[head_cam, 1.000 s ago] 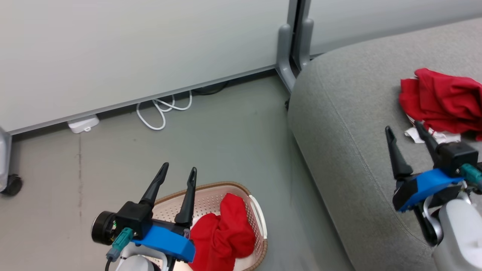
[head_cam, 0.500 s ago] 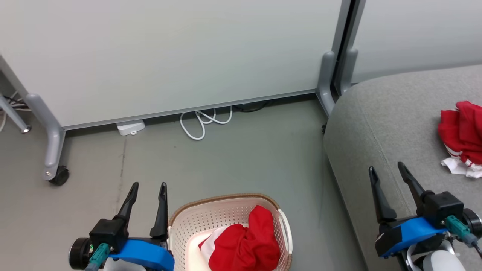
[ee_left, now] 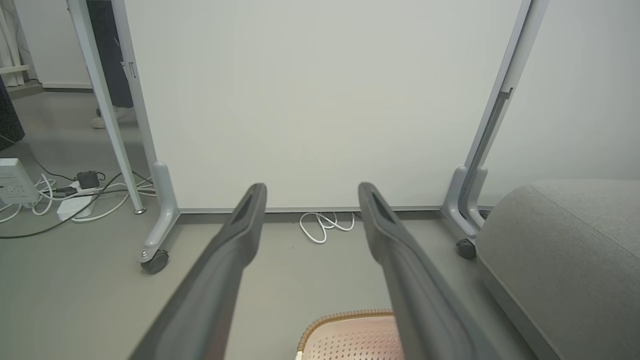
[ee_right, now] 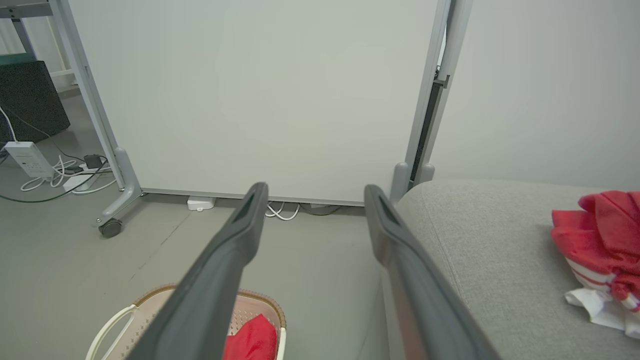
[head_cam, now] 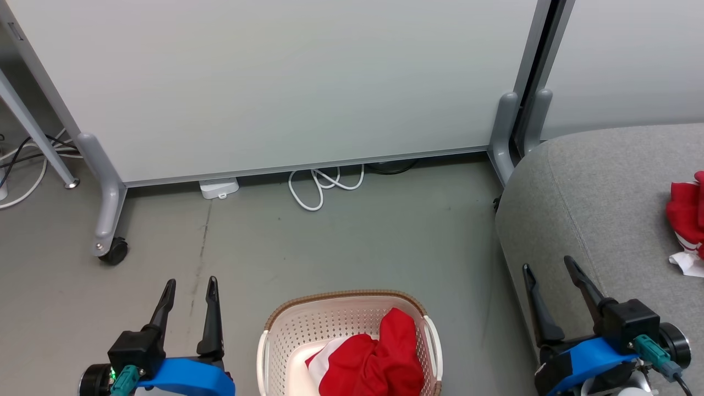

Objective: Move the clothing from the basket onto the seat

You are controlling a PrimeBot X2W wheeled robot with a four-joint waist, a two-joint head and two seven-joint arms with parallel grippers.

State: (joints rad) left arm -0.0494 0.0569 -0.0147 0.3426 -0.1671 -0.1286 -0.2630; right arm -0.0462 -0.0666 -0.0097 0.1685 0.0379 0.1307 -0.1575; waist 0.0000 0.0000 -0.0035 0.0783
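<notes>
While one red garment [head_cam: 687,212] lay on seat [head_cam: 599,198], second garment [head_cam: 379,360] sat in basket [head_cam: 308,324]; left gripper [head_cam: 191,281], right gripper [head_cam: 547,263] both spread, empty. Second pick seemed due: descent into basket, pinch on cloth needed.

seat garment [head_cam: 686,212]: cut by right edge | basket [head_cam: 330,319]: bottom cropped, seemingly half

The left gripper [head_cam: 191,280], at seven o'clock in the head view, and the right gripper [head_cam: 546,263], at four o'clock, look alike: two long tapering dark grey fingers [head_cam: 542,309], a black block [head_cam: 630,324], a bright blue bracket [head_cam: 588,360] beneath, and a teal cable plug [head_cam: 648,347] beside it.
</notes>
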